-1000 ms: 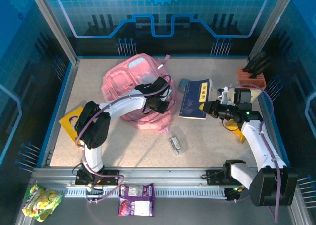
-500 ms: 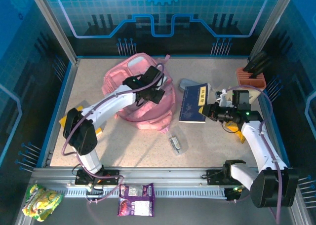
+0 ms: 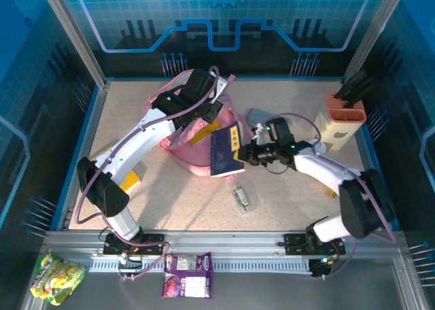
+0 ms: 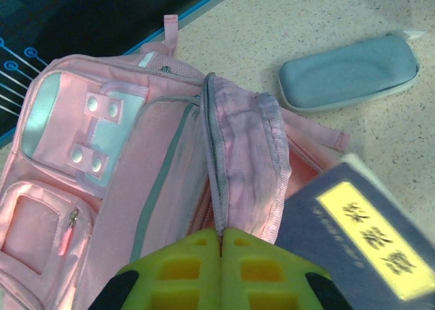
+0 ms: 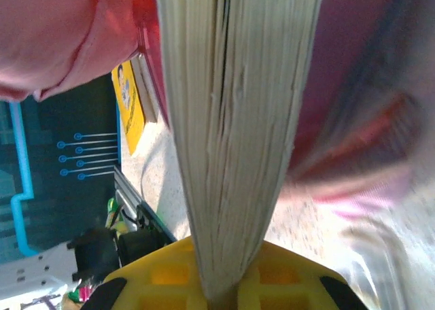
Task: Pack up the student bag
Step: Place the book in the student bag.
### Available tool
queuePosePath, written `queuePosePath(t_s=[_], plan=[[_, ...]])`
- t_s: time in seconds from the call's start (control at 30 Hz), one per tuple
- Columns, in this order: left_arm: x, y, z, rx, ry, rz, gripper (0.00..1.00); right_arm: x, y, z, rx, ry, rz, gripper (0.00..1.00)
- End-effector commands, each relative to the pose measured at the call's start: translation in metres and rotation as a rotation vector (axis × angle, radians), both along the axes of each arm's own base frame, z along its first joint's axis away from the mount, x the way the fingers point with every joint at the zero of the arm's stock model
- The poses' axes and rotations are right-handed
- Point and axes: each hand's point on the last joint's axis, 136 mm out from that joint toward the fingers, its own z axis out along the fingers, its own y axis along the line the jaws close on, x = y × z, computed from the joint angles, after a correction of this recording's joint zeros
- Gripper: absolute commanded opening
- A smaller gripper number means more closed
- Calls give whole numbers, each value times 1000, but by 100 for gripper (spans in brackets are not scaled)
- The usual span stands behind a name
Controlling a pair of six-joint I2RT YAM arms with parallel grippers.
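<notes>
The pink student bag (image 3: 178,147) lies at the back middle of the table. My left gripper (image 3: 207,113) is above it, shut on the zip edge of the bag's flap (image 4: 234,147), which it holds raised. The left fingertips (image 4: 197,245) meet on the grey zip tape. My right gripper (image 3: 249,153) is shut on a dark blue book (image 3: 227,150) with a yellow label, which it holds in the air over the right part of the bag's opening. In the right wrist view the book's page block (image 5: 234,119) rises from between the yellow fingers (image 5: 170,276), with pink bag fabric (image 5: 61,38) beside it.
A grey pencil case (image 3: 257,115) lies just right of the bag. An orange-topped holder (image 3: 343,116) stands at the back right. A yellow book (image 3: 129,179) lies at the left under my left arm, and a small clear packet (image 3: 243,198) sits in front of the bag.
My right arm has carried the blue book left from the table's right side to the bag and lowered it a little. My left gripper has moved back, pulling the flap up.
</notes>
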Motion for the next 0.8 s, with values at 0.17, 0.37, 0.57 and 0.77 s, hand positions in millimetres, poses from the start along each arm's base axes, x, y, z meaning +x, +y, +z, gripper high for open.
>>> queuePosePath(t_s=[0.17,0.37,0.57,0.77], plan=[[-13,9,58,-46,-169,-50,0,93,84,34,130,-232,32,0],[-13,14,53,-51,-159,-36,0,121,103,-8,54,-182,30,13],[-13,14,48,-73,-136,-32,0,136,83,-31,-118,-203,25,50],[-14,16,41,-90,-124,-28,0,103,47,-17,-310,-279,37,62]])
